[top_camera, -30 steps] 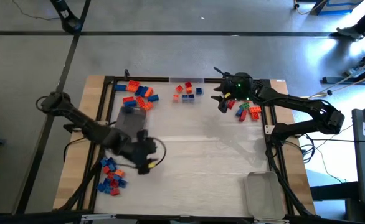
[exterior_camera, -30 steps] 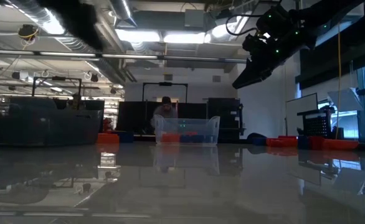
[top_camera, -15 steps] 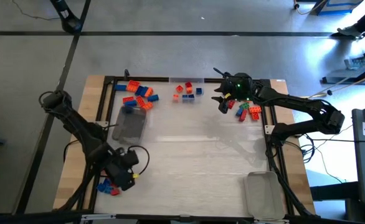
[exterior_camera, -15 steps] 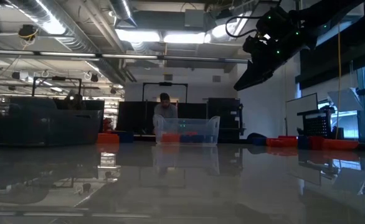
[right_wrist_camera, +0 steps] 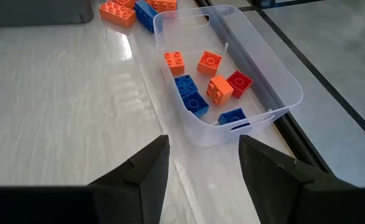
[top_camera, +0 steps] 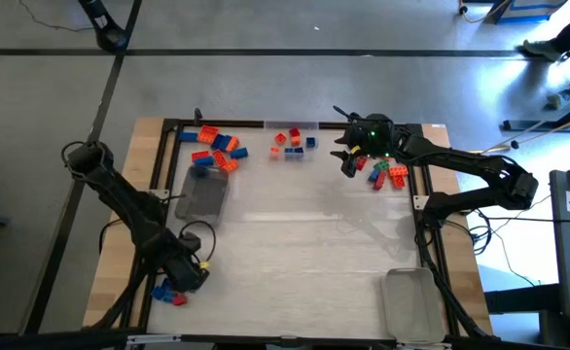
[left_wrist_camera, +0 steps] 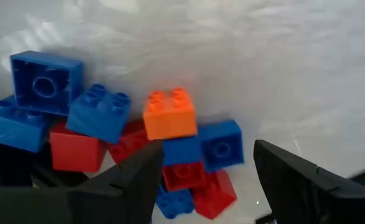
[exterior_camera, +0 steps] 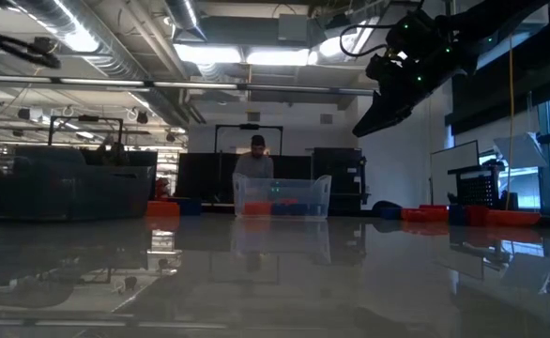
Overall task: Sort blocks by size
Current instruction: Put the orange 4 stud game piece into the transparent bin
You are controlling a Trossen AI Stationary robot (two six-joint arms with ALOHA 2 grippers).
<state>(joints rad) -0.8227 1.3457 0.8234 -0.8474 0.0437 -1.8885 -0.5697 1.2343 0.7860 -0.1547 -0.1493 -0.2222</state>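
The pale, glossy table (top_camera: 304,253) is carrying several groups of blocks: a pile at its 7 o'clock corner, a loose scatter (top_camera: 217,148) at 11 o'clock, another cluster (top_camera: 387,175) at 2 o'clock, and a few small ones lying in the clear tray (top_camera: 293,136) at 12 o'clock. A second clear tray (top_camera: 409,301) is sitting at 5 o'clock, and a grey tub (top_camera: 202,192) at 10 o'clock.

The left gripper (left_wrist_camera: 204,180) is hanging over the 7 o'clock pile (left_wrist_camera: 139,143) with its fingers spread wide and nothing between them. The right gripper (right_wrist_camera: 201,168) is hovering near the 12 o'clock tray, fingers parted and empty.

The step in hand looks like a pick from the pile. The orange block (left_wrist_camera: 169,113) is sitting topmost, so it is probably the cleanest target: the fingers should be straddling its flat sides, not its neighbours.

The blocks are hard, shiny, square-edged plastic with round studs; one blue block (left_wrist_camera: 45,84) is lying hollow side up. The tray at 12 o'clock is thin-walled, see-through, with rounded corners.
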